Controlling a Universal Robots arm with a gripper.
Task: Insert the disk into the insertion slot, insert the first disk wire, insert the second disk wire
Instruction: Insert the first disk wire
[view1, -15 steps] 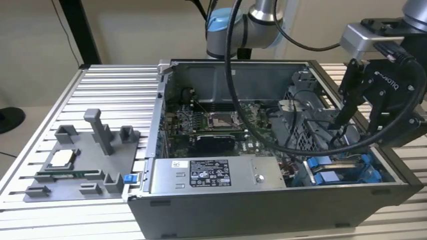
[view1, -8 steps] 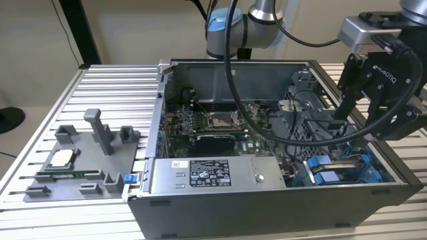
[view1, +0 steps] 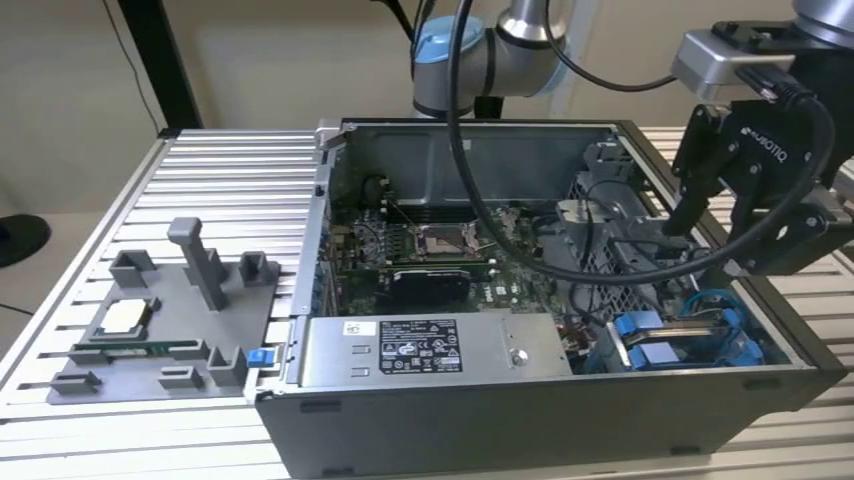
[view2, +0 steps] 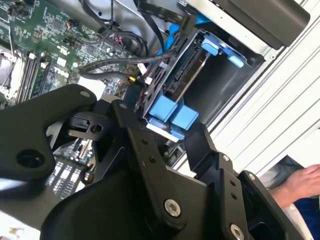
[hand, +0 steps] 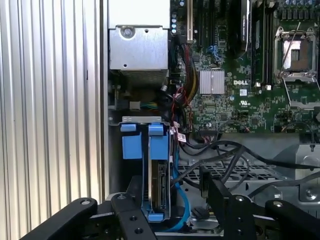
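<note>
Hovering above the open grey metal computer case (view1: 534, 425), the black two-finger gripper (view1: 701, 250) hung spread and empty, grasping nothing. Straight beneath it, the flat silver-grey disk in its bright blue carrier (hand: 159, 185) stood on edge inside the grey metal insertion slot with blue rails (hand: 142, 120), in the case's corner toward the exterior view's right. In the first wrist view the fingers (hand: 209, 185) flanked the disk's flat faces, apart from them, so the opening spanned its thin edge. Whether any wire was plugged in, I could not tell.

Exterior view above PC case (view1: 534, 420); both wrist views nr insertion slot (hand: 131, 145) (view2: 215, 90).
</note>
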